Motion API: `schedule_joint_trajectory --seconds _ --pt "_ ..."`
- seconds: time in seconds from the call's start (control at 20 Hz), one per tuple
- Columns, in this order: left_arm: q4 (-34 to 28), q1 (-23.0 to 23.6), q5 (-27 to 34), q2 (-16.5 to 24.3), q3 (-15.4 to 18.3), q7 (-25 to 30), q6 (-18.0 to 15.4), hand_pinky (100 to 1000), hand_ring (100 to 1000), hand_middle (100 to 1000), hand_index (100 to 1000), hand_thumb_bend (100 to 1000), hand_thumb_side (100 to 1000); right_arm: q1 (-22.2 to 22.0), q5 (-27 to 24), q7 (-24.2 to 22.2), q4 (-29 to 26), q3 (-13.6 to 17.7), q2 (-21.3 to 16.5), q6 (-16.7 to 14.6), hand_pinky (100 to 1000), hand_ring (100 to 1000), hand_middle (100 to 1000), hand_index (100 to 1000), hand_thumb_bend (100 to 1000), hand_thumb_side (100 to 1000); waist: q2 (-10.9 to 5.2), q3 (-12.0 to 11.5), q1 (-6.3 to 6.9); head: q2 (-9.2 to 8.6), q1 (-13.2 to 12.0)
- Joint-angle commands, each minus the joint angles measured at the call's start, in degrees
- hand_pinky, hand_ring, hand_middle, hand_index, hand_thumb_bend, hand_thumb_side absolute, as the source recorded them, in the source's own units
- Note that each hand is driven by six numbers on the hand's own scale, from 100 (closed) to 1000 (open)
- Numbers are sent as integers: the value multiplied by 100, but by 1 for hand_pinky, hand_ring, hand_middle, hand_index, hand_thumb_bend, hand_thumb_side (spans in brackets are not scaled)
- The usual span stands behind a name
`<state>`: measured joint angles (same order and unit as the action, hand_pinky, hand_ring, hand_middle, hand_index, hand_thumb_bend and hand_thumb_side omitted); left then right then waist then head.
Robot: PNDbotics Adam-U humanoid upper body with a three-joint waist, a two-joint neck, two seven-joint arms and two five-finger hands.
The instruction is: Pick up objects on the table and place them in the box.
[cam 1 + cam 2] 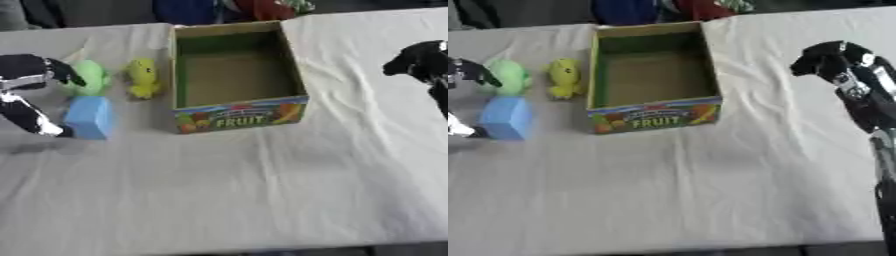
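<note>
Three soft objects lie left of the open cardboard box printed FRUIT [238, 116] on the white tablecloth [262, 190]: a pale green plush [90, 78], a yellow plush toy [143, 77] and a light blue block [89, 117]. The left hand [35, 75] is spread around the green plush and blue block; whether it touches them is unclear. The right hand [829, 60] hangs curled, empty, right of the box.

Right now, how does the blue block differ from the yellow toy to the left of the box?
The blue block is a plain, flat-sided shape; the yellow toy is rounded and lumpy. The block looks larger than the toy. The block lies nearer the table's front edge, close to the left hand; the toy lies farther back, close beside the box. Both rest on the white cloth, outside the box.
</note>
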<state>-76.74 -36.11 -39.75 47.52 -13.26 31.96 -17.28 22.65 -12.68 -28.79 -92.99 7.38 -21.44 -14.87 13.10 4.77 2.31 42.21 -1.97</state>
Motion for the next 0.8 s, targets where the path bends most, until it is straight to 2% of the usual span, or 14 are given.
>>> schedule_joint_trajectory --seconds 0.05,0.45,0.8 --pt "46 -136 -50 79 10 -99 -8 837 821 805 896 577 386 54 6 -24 -49 22 -101 -9 728 704 620 742 100 636 -116 -1 -8 -29 21" --pt "262 -293 -142 -176 -48 -123 -68 827 805 791 893 545 381 55 1 -39 -43 15 -92 -19 729 704 620 742 100 635 -115 19 -29 -28 18" --pt "523 -390 -323 -400 -61 -316 -87 799 764 748 879 474 341 59 2 -54 -37 12 -70 -20 729 704 619 742 100 635 -106 35 -42 -34 23"
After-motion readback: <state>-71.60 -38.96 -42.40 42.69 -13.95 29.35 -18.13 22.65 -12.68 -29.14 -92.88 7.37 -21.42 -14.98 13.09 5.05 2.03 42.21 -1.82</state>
